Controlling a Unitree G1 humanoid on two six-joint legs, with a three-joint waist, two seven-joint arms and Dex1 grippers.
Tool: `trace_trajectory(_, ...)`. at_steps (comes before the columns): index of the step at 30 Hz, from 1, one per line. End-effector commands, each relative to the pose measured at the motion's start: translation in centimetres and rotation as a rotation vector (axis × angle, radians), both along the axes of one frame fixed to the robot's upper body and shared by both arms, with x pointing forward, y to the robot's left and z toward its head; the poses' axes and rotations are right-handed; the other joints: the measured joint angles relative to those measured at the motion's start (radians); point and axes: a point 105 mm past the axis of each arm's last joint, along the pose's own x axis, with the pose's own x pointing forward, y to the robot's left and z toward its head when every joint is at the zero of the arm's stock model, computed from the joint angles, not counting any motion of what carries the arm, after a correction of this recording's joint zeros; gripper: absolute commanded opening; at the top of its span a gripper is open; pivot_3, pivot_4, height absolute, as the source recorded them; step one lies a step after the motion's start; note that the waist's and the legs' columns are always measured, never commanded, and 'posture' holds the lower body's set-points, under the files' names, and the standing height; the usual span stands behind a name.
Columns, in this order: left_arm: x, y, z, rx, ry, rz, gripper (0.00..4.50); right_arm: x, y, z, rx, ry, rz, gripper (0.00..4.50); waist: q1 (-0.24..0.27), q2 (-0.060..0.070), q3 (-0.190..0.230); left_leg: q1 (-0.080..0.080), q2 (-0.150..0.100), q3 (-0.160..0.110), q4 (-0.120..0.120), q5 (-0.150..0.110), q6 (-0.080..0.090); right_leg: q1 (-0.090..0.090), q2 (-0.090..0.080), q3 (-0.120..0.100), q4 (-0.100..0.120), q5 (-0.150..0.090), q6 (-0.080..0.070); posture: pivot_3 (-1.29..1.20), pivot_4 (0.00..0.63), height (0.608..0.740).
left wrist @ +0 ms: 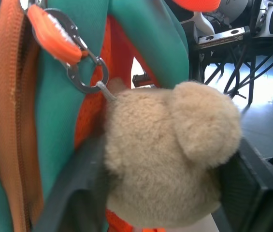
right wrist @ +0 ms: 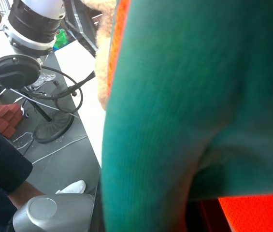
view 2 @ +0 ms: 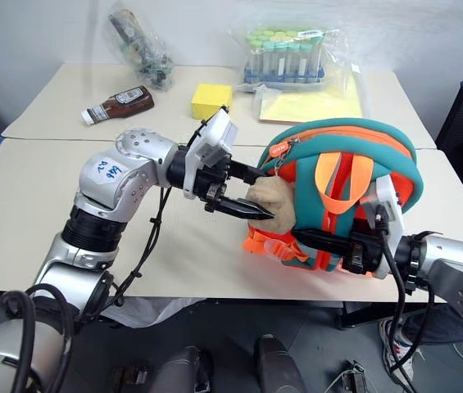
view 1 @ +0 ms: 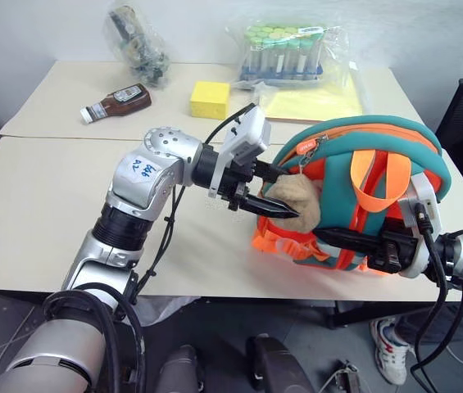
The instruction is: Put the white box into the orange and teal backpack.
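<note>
Left gripper (view 1: 274,205) half-closed around backpack's (view 1: 395,147) plush toy (view 1: 299,201); right gripper (view 1: 354,240) clamped shut at backpack's lower edge; white box unseen.

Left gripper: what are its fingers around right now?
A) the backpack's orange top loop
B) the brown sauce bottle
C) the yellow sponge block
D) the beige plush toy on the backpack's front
D: the left gripper has its black fingers either side of the beige plush toy hanging on the front of the orange and teal backpack; the sponge and bottle lie far back on the table.
</note>
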Motion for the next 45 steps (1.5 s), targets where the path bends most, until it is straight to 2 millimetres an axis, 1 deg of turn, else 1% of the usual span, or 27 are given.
trace_trajectory(1,0.2,0.2,0.6,-0.03,-0.05,0.0,1.8,-0.5,0.2,0.9,0.017,-0.049,0.011,0.0,0.0,0.0,0.0,0.0,0.0,0.0,0.0,0.0,0.0,0.0,0.0,0.0,0.0,0.0,0.0,0.0,0.15,0.74)
trace_trajectory(3,0.5,0.4,0.8,-0.04,-0.097,0.005,1.36,-0.4,0.0,1.0,0.016,-0.051,0.003,0.0,0.001,0.0,0.0,0.0,0.0,0.0,0.0,0.0,0.0,0.0,0.0,0.0,0.0,0.0,0.0,0.0,0.15,0.74)
trace_trajectory(4,0.8,0.9,1.2,-0.047,-0.113,0.022,1.15,-0.3,-0.2,0.9,0.016,-0.05,-0.009,0.0,0.001,0.0,0.0,0.0,0.0,0.0,0.0,0.0,0.0,0.0,0.0,0.0,0.0,0.0,0.0,0.0,0.15,0.74)
trace_trajectory(6,1.9,2.4,2.8,-0.073,-0.142,0.076,0.85,-0.2,-0.6,0.8,0.014,-0.048,-0.029,0.0,0.0,0.0,0.0,0.0,0.0,0.0,0.0,0.0,0.0,0.0,0.0,0.0,0.0,0.0,0.0,0.0,0.15,0.74)
trace_trajectory(9,3.2,4.5,4.9,-0.092,-0.168,0.145,0.66,-0.3,-0.9,0.6,0.014,-0.045,-0.041,0.0,-0.003,0.0,0.0,0.0,0.0,0.0,0.0,0.0,0.0,0.0,0.0,0.0,0.0,0.0,0.0,0.0,0.15,0.74)
trace_trajectory(11,4.3,6.8,6.7,-0.108,-0.163,0.199,0.66,-0.5,-1.2,0.4,0.016,-0.042,-0.047,0.0,-0.003,0.0,0.0,0.0,0.0,0.0,0.0,0.0,0.001,0.0,0.001,-0.001,0.0,0.0,0.0,0.0,0.15,0.74)
trace_trajectory(12,4.7,7.9,7.2,-0.105,-0.163,0.222,0.66,-0.5,-1.3,0.2,0.013,-0.042,-0.057,0.0,-0.003,0.0,0.0,0.0,0.0,0.0,0.0,0.0,0.001,0.0,0.001,-0.001,-0.001,0.0,0.0,0.0,0.15,0.74)
trace_trajectory(14,5.7,9.2,6.9,-0.054,-0.203,0.269,0.66,-0.3,-1.7,-0.3,0.001,-0.041,-0.082,0.0,-0.005,0.0,0.0,-0.001,0.0,0.0,0.0,0.0,0.001,0.0,0.001,-0.001,-0.002,0.0,0.0,0.0,0.15,0.74)
trace_trajectory(15,6.0,9.6,6.6,-0.032,-0.218,0.279,0.66,-0.3,-1.8,-0.5,-0.002,-0.042,-0.09,0.0,-0.005,0.001,0.0,-0.001,0.0,0.0,0.0,-0.001,0.001,0.0,0.001,-0.001,-0.002,0.0,0.0,0.0,0.15,0.74)
trace_trajectory(17,6.7,10.2,4.7,0.073,-0.271,0.301,0.66,-0.1,-2.0,-0.6,0.014,-0.04,-0.106,0.0,-0.003,0.001,0.0,-0.001,-0.001,0.001,0.0,-0.001,0.001,0.0,0.0,-0.001,-0.003,0.0,0.0,0.0,0.15,0.74)
trace_trajectory(20,7.1,10.9,0.2,0.276,-0.359,0.275,0.66,0.0,-2.1,-0.5,0.025,-0.046,-0.111,0.0,-0.005,0.001,0.0,-0.001,0.0,0.001,0.0,-0.001,0.001,0.0,0.0,0.0,-0.003,0.0,0.0,0.0,0.15,0.74)
trace_trajectory(21,7.1,10.8,-1.3,0.319,-0.374,0.252,0.66,0.0,-2.1,-0.4,0.029,-0.049,-0.112,0.0,-0.006,0.001,0.0,0.0,0.0,0.002,0.0,-0.001,0.001,0.0,0.0,0.0,-0.003,0.0,0.0,0.0,0.15,0.74)
trace_trajectory(22,7.0,10.7,-2.1,0.339,-0.383,0.237,0.66,0.1,-2.1,-0.3,0.031,-0.051,-0.113,0.0,-0.006,0.001,0.0,0.0,0.0,0.002,0.0,-0.001,0.001,0.0,0.0,0.0,-0.003,0.0,0.0,0.0,0.15,0.74)
trace_trajectory(25,5.9,7.8,-5.8,0.323,-0.372,0.138,0.66,0.4,-2.2,0.2,0.045,-0.066,-0.121,0.0,-0.002,0.001,0.0,-0.001,0.0,0.001,0.0,0.0,0.001,0.0,0.0,0.0,-0.002,0.0,0.0,0.0,0.15,0.74)
trace_trajectory(27,5.4,5.7,-7.2,0.3,-0.399,0.107,0.66,0.6,-2.3,0.3,0.046,-0.077,-0.128,0.0,0.005,0.001,0.0,-0.001,0.0,0.002,0.0,-0.001,0.001,0.0,-0.001,0.0,-0.003,0.0,0.0,0.0,0.15,0.74)
trace_trajectory(29,5.3,3.9,-7.4,0.241,-0.403,0.11,0.66,0.9,-2.3,0.4,0.037,-0.092,-0.139,0.0,0.013,0.001,0.0,-0.001,0.0,0.002,0.001,-0.001,0.003,0.0,-0.001,0.0,-0.003,0.001,0.001,0.0,0.15,0.74)
trace_trajectory(31,5.3,2.6,-6.8,0.167,-0.368,0.136,0.66,1.2,-2.3,0.4,0.011,-0.121,-0.161,0.0,0.015,0.001,0.0,-0.001,0.0,0.001,0.001,-0.002,0.004,0.0,-0.001,0.0,-0.003,0.001,0.001,0.0,0.15,0.74)
trace_trajectory(33,5.2,2.2,-6.5,0.138,-0.343,0.143,0.66,1.5,-2.4,0.6,0.009,-0.137,-0.179,0.0,0.015,0.001,0.0,-0.001,-0.001,0.001,0.001,-0.003,0.006,0.0,-0.001,0.0,-0.003,0.001,0.001,0.0,0.15,0.74)
trace_trajectory(35,5.2,2.4,-6.2,0.131,-0.318,0.154,0.66,1.5,-2.4,0.9,0.008,-0.146,-0.177,0.0,0.015,0.001,0.0,-0.001,-0.001,0.001,0.001,-0.003,0.006,0.0,-0.001,0.0,-0.003,0.001,0.001,0.0,0.15,0.74)
trace_trajectory(37,5.5,3.1,-5.9,0.127,-0.289,0.185,1.27,1.3,-2.7,0.9,-0.021,-0.152,-0.169,0.0,0.014,0.001,0.0,-0.001,0.0,0.001,0.001,-0.003,0.006,0.0,0.0,0.0,-0.003,0.001,0.001,0.0,0.15,0.74)
trace_trajectory(38,5.7,3.7,-6.0,0.132,-0.279,0.204,1.5,1.2,-2.9,0.9,-0.033,-0.152,-0.171,0.0,0.014,0.001,0.0,-0.001,0.0,0.001,0.001,-0.003,0.006,0.0,0.0,0.0,-0.003,0.001,0.001,0.0,0.15,0.74)
trace_trajectory(42,6.4,5.7,-6.1,0.154,-0.25,0.266,2.78,0.7,-4.0,1.5,-0.039,-0.151,-0.168,0.0,0.013,0.001,0.0,-0.001,0.0,0.001,0.001,-0.003,0.006,0.0,0.0,0.0,-0.002,0.001,0.001,0.0,0.15,0.74)
trace_trajectory(44,6.7,7.1,-5.9,0.149,-0.238,0.306,3.38,-0.2,-4.5,2.0,-0.032,-0.147,-0.14,0.0,0.014,0.001,0.0,-0.001,0.0,0.001,0.001,-0.003,0.006,0.0,0.0,0.0,-0.002,0.001,0.001,0.0,0.15,0.74)
trace_trajectory(45,6.9,7.7,-5.3,0.129,-0.218,0.325,3.72,-1.0,-4.4,2.3,-0.018,-0.136,-0.096,0.0,0.015,0.001,0.0,-0.001,0.0,0.001,0.001,-0.003,0.006,0.0,0.0,0.0,-0.002,0.001,0.001,0.0,0.15,0.74)
